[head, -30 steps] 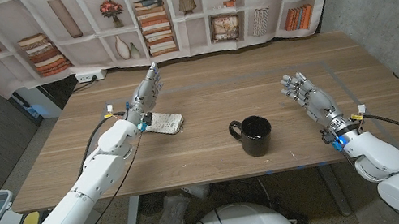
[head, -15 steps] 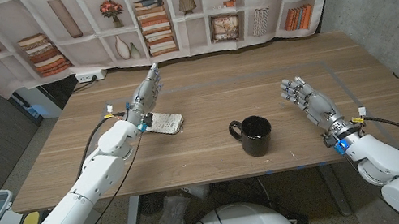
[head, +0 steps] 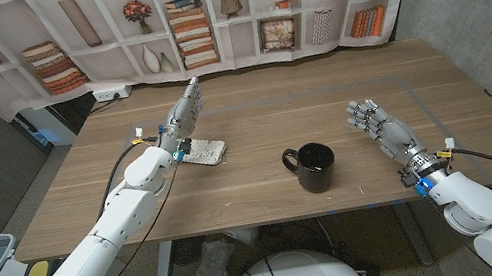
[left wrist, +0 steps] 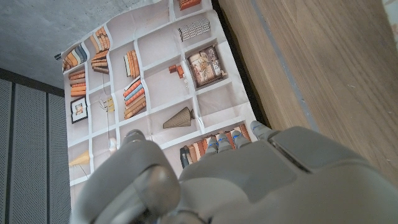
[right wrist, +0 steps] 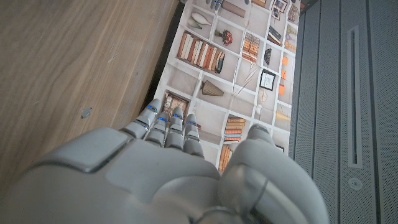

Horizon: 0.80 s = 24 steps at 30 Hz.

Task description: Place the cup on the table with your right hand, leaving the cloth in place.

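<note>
Three views, head first.
Head – cup: black cup (head: 312, 167) stands upright on the table (head: 252, 116), mid-table toward the near edge, handle toward your left side. Inside reads dark; can't tell if anything is in it.
Head – cloth: small patterned cloth (head: 205, 151) lies just beside the left hand (head: 180, 121), well apart from the cup.
Head – right hand: right hand (head: 379, 125) is open-fingered and holds nothing, off to the cup's right with a clear gap.
Head – left hand: raised on edge, fingers straight, nothing held.
Head – progress: cup looks placed and released, cloth undisturbed. My read: task essentially done, only parking the arm left.
Left wrist: back of the left hand (left wrist: 249, 180), fingers extended toward the bookshelf backdrop (left wrist: 155, 81).
Right wrist: back of the right hand (right wrist: 155, 174), fingers extended, nothing in them.
</note>
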Motion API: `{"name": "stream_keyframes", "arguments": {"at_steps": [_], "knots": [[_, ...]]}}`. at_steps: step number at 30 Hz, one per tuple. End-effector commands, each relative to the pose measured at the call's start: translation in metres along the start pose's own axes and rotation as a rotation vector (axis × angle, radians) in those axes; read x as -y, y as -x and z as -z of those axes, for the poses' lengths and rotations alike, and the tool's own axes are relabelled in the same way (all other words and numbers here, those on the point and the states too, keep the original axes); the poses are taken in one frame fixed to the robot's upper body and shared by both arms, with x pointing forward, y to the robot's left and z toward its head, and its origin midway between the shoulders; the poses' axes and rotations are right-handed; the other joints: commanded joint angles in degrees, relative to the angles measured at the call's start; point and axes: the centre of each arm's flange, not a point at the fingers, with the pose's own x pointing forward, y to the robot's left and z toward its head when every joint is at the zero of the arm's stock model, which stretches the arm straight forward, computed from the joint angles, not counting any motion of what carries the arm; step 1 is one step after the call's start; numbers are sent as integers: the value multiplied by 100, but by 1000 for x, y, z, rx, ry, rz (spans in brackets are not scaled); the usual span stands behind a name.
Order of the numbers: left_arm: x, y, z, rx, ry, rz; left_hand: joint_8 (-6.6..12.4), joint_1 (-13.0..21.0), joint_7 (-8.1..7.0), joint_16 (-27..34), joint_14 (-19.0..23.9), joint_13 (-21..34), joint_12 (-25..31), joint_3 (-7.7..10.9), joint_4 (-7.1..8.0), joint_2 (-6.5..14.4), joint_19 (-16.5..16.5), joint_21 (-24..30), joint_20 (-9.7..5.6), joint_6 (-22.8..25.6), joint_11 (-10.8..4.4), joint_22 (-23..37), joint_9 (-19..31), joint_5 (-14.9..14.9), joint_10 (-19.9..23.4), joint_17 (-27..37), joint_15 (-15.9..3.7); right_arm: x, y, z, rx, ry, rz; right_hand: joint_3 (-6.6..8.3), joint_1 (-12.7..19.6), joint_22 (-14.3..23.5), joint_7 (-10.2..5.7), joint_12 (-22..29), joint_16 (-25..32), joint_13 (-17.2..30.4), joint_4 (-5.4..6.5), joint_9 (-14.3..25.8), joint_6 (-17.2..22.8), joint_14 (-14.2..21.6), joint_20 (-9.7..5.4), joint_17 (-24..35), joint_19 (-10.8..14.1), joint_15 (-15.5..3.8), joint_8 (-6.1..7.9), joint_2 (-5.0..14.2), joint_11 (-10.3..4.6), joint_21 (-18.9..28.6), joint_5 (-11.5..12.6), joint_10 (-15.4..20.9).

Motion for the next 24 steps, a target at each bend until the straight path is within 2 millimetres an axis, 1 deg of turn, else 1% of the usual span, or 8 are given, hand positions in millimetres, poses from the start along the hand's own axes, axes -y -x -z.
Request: {"name": "stream_keyframes", "arguments": {"at_steps": [1, 13, 24], "knots": [[4, -5, 2, 7, 5, 16, -15, 51, -6, 3, -443, 12, -11, -4, -13, -7, -704, -30, -336, -144, 18, 31, 11, -31, -162, 25, 28, -7, 8, 0, 5, 2, -4, 0, 72, 10, -14, -1, -34, 26, -36, 20, 35, 33, 15, 17, 59, 8, -27, -27, 8, -20, -10, 32], [8, -6, 0, 4, -1, 20, -13, 63, 35, 7, -432, 12, -12, -14, -16, 2, -703, -47, -328, -131, 45, 32, 11, -38, -160, 25, 42, -10, 15, 3, 2, 9, -21, 2, 108, 10, -19, -6, -38, 26, -69, 20, 26, 32, 29, 15, 60, 17, -33, -38, -2, -54, -11, 38], [15, -11, -1, 3, -8, 36, -14, 73, 50, 4, -438, 12, -15, -23, -19, 11, -701, -62, -330, -123, 72, 32, 12, -45, -162, 25, 59, -12, 26, 8, -3, 0, -20, 6, 159, 9, -34, -11, -42, 27, -112, 19, 31, 32, 32, 12, 58, 20, -31, -58, -7, -86, -7, 43]]}}
